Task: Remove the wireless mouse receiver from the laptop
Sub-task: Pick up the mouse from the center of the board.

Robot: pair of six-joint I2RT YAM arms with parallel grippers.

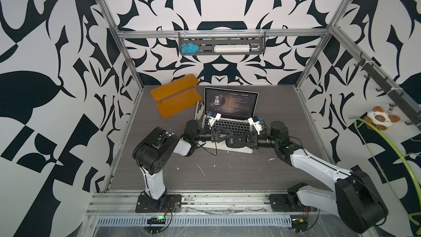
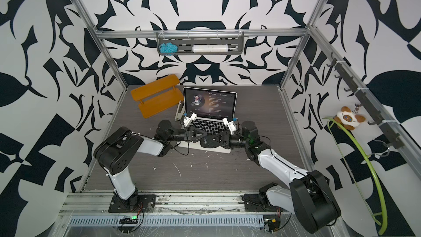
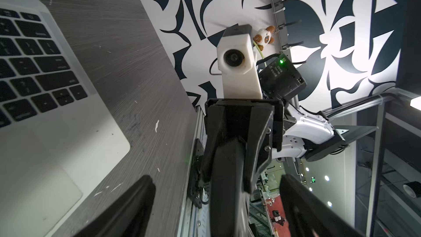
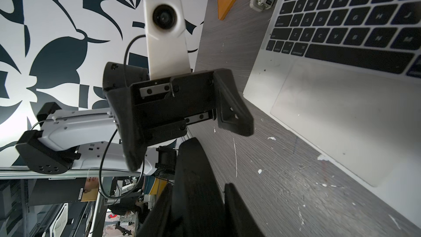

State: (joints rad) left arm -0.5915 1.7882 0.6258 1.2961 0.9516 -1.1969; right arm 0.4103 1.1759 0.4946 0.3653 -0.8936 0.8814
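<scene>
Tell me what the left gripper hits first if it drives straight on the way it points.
Most likely the black rounded thing held by the right gripper, which faces the left gripper head-on above the laptop, its narrower jaws aimed between the left's wide-open jaws. Their exact spacing is unclear.

matt alu laptop (image 1: 230, 123), woodgrain table (image 1: 216, 174)

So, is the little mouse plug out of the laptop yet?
Can't say for sure. Done, maybe: no plug shows on the laptop sides in view. In hand: the right hand grips a black rounded thing over the trackpad, and the open left hand faces it. Left: finding the plug, which I can't spot here.
</scene>
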